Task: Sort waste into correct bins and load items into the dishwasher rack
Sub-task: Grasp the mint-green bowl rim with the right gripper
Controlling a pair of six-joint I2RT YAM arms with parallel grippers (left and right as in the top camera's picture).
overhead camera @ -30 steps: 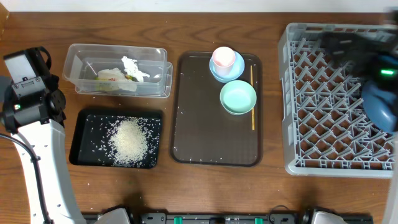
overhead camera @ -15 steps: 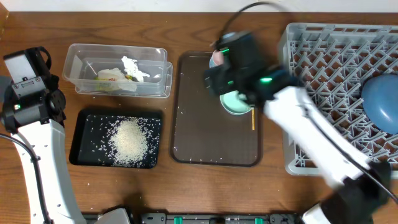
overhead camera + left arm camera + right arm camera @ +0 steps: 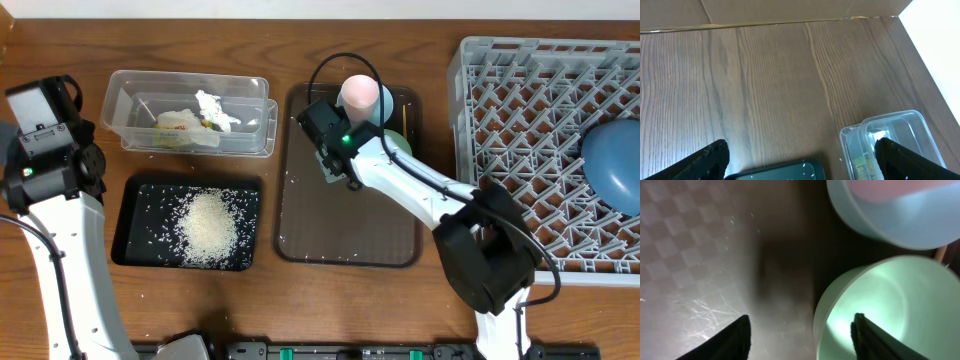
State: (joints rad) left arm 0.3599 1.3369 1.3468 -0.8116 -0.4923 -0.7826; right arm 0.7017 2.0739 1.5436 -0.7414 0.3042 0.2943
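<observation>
My right gripper (image 3: 805, 335) hangs low over the brown serving tray (image 3: 310, 220), open. Its jaws straddle the left rim of the mint-green bowl (image 3: 880, 310): one finger sits inside the bowl, the other outside over the tray, with gaps on both sides. Behind it the pink cup (image 3: 360, 95) stands in the pale-blue small bowl (image 3: 386, 108), and the chopstick (image 3: 404, 118) lies beside them. The blue plate-bowl (image 3: 612, 165) rests in the grey rack (image 3: 520, 130). My left gripper (image 3: 802, 162) stays open and empty at the far left.
The clear tub (image 3: 190, 113) holds crumpled tissue (image 3: 212, 108) and a wrapper (image 3: 180, 125). In front of it the black tray (image 3: 135, 235) carries a heap of rice (image 3: 210, 228). My right arm (image 3: 420, 185) crosses the serving tray's right half.
My right arm swung from the rack, where the blue plate-bowl stayed, across to the serving tray. Its jaws have narrowed around the mint-green bowl's rim. The left arm has not moved.
</observation>
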